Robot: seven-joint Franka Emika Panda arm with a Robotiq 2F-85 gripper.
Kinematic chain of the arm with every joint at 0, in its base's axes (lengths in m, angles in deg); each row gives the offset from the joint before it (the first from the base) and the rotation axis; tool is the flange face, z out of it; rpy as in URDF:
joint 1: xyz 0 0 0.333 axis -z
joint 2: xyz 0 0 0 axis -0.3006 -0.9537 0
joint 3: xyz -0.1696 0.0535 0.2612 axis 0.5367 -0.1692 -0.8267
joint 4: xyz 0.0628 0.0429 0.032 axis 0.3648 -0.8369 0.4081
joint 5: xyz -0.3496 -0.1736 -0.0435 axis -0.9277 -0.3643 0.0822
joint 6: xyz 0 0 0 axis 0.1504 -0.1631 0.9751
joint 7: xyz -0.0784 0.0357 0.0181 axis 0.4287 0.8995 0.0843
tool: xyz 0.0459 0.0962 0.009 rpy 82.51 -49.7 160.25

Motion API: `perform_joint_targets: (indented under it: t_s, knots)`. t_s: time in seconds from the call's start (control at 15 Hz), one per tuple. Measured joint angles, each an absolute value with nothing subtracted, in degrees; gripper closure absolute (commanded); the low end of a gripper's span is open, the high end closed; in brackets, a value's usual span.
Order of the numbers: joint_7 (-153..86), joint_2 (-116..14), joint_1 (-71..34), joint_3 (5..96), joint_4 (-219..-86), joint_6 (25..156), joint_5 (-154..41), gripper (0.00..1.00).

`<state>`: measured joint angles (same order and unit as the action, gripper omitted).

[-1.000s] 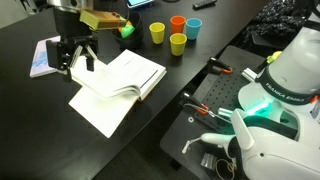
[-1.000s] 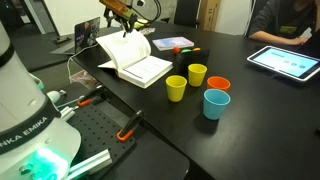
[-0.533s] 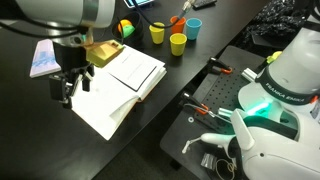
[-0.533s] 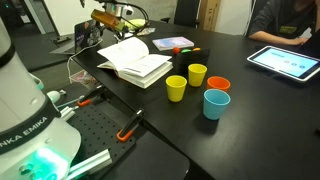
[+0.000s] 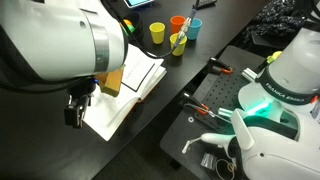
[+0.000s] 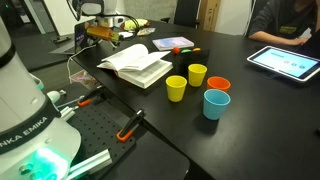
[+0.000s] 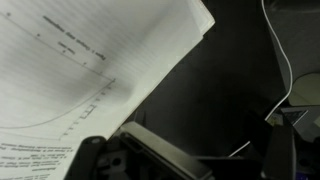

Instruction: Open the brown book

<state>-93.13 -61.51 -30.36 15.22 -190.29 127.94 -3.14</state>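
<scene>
The brown book (image 5: 138,68) lies open on the black table, white pages up, and it shows in both exterior views (image 6: 135,64). A tan block is fixed to my gripper. My gripper (image 5: 74,110) hangs just off the book's left side, over the table, with its fingers spread and nothing between them. In an exterior view it (image 6: 100,31) sits behind the book's far edge. In the wrist view the printed pages (image 7: 80,70) fill the upper left, and the gripper (image 7: 185,152) is over bare dark table.
Yellow (image 6: 176,88), yellow (image 6: 197,74), orange (image 6: 218,87) and blue (image 6: 216,103) cups stand next to the book. A thin light blue book (image 6: 173,43) lies behind it. A tablet (image 6: 287,62) lies at the far right. A white cable (image 7: 285,60) runs across the table.
My arm has swung from the book's far left corner down past its left edge, toward the table's front. The book has stayed open.
</scene>
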Motion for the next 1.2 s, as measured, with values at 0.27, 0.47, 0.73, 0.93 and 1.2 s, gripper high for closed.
perform_joint_targets:
  t_s: [0.27,0.47,0.73,0.93,1.2]
  knots:
    - [-88.44,-60.35,-31.09,20.58,-191.51,127.14,-13.01,0.0]
    - [-77.89,-56.91,-30.67,26.8,-193.11,121.7,-27.45,0.0]
    - [-65.17,-51.04,-28.72,32.81,-194.45,109.09,-44.38,0.0]
    - [-58.53,-48.27,-28.07,35.25,-194.71,100.11,-51.36,0.0]
    - [-54.67,-46.7,-27.73,35.62,-194.53,96.34,-55.06,0.0]
